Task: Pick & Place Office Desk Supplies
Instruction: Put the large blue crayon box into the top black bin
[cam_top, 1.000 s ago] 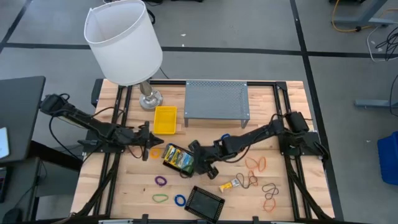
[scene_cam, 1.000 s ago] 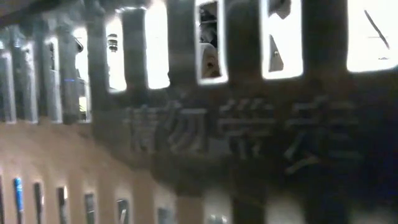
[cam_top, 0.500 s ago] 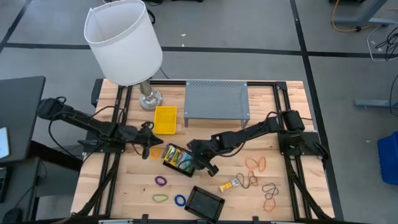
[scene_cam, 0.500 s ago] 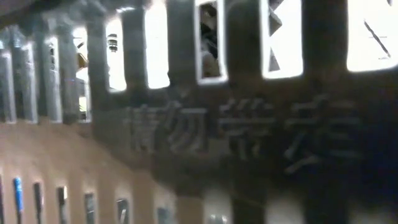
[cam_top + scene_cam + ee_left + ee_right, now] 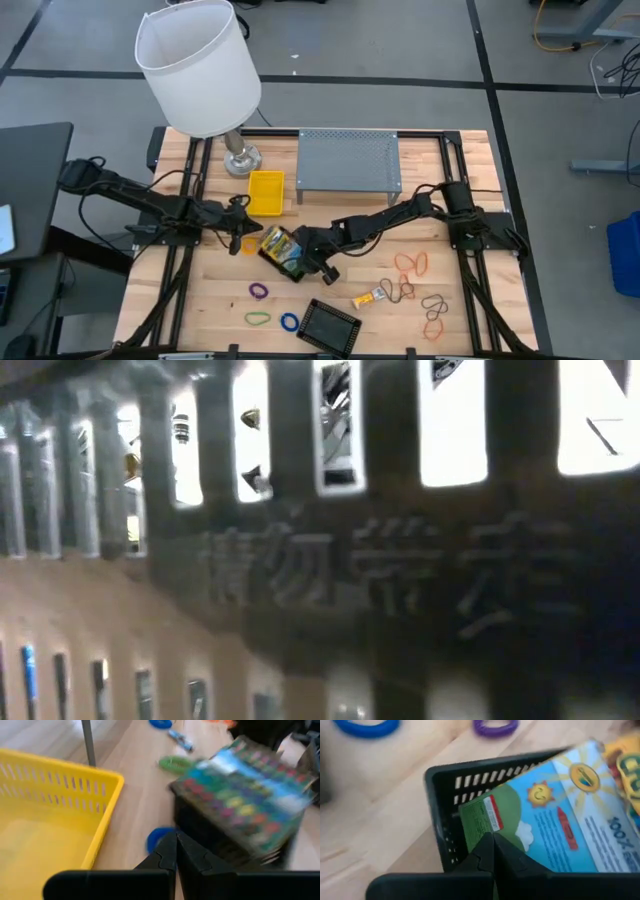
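Crayon box (image 5: 284, 251) — the flat yellow-green cardboard one — lies tilted in a small black slotted basket (image 5: 270, 260) mid-table, just beside the yellow plastic bin (image 5: 265, 192). My right gripper (image 5: 312, 254) is clenched empty, its tips against the box; I judge I'm seating it. Next: lift clear without dragging it. My left gripper (image 5: 243, 212), also clenched, hangs just beside.

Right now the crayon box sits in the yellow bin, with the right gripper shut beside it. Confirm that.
Not quite. The crayon box sits in a black basket, as the right wrist view shows; the yellow bin stands apart, nearer the lamp. The right gripper is indeed shut beside the box.
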`<state>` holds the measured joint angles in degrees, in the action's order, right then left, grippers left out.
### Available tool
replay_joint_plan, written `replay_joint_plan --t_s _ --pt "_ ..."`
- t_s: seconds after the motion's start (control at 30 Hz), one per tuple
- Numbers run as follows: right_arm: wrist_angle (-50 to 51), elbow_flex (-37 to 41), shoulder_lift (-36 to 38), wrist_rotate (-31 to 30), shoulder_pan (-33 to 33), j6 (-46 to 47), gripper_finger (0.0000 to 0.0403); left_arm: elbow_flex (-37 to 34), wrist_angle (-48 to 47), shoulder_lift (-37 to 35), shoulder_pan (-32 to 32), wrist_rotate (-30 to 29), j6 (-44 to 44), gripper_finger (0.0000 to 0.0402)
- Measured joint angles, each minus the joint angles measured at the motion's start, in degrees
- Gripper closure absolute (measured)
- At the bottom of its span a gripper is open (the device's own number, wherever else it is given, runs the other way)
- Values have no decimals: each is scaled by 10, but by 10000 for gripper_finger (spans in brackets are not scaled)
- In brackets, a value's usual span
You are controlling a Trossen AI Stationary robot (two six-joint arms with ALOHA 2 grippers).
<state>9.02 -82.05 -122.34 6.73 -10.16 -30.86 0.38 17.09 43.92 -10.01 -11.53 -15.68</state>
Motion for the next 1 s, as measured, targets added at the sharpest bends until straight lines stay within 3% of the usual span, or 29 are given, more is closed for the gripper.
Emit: replay_joint_plan --t_s 0.23,0.57,0.87,1.0 --pt "-18 2 -2 -52 0 -1 403 0 36 35 1 11 1 394" --pt "75 1 1 14 1 4 403 0 89 100 24 18 0 394" --pt "126 0 1 49 1 -13 403 0 188 169 48 67 4 394" --pt "148 0 1 60 -3 -19 403 20 190 210 49 78 6 394"
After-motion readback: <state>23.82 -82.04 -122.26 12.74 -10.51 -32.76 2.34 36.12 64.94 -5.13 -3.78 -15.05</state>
